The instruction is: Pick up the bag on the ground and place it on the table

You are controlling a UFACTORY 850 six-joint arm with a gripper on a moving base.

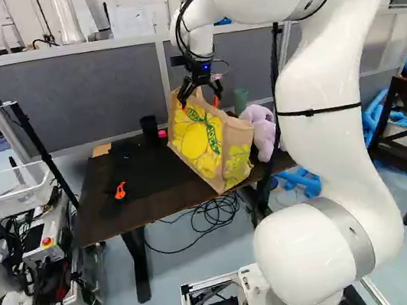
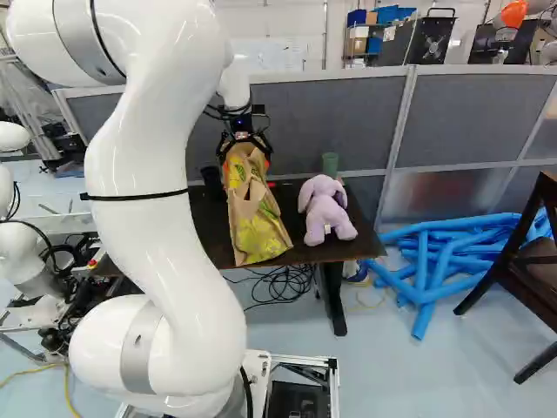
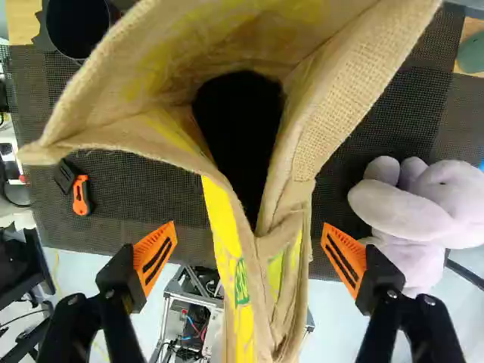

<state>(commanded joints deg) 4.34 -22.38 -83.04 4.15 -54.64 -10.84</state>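
Arm, left base view: we see the thick white arm point(image 1: 323, 126) climb from its joint at the foot, arch over at the top, and reach toward the table, its wrist bent to point down.
Gripper, left base view: the black two-fingered gripper point(image 1: 200, 103) with orange pads hangs at the top of the bag, fingers spread.
Bag, left base view: the tan woven bag point(image 1: 205, 140) with yellow print and green lettering is on the dark brown table point(image 1: 154, 207), tilted, near its front edge.
Arm, right base view: we see it rise left of the middle, curve up past the view's top, and show again beyond, where the wrist drops straight down over the bag.
Plush toy, right base view: a lilac long-eared plush toy point(image 2: 326, 209) sits on the table beside the bag.
Gripper, wrist view: we find the gripper point(image 3: 249, 253) open, one finger on each side of the bag, both pads apart from it.
Bag, wrist view: its folded side lies between the fingers, and its mouth gapes ahead of them.
Cutter, wrist view: an orange-and-black hand tool point(image 3: 81, 195) lies on the table beyond one finger.
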